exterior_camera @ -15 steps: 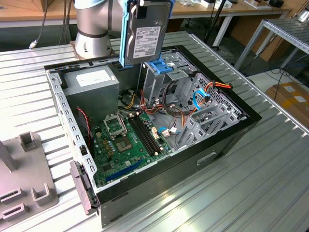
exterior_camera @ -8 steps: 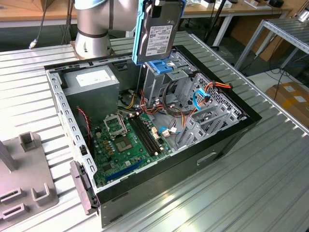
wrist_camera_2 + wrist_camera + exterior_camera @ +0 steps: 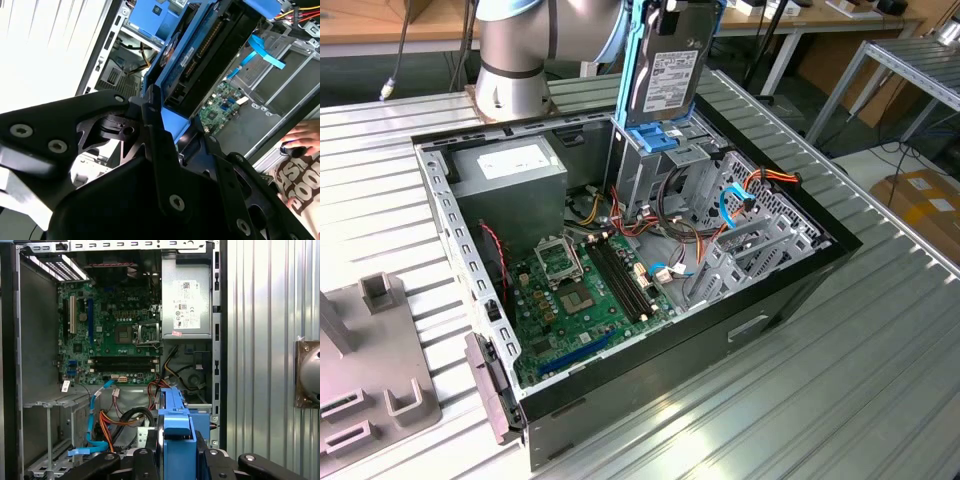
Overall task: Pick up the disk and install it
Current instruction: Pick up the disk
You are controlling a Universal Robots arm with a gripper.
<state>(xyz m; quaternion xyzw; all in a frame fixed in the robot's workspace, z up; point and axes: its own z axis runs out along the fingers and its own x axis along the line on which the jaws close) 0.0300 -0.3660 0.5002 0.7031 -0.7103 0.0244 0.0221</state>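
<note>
The gripper holds the disk by its blue frame, jaws closed tight on both sides. The disk hangs upright just above the drive cage in the open computer case

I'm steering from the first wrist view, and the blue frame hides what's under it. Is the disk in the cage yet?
Observer: Not yet. In the exterior view the disk hangs upright above the drive cage.
Operator: Is it gripped?
Observer: Yes. In the second wrist view the hand is shut on the disk's blue frame.
Operator: Which way does the label face?
Observer: The white label faces the exterior camera, in full sight.
</note>
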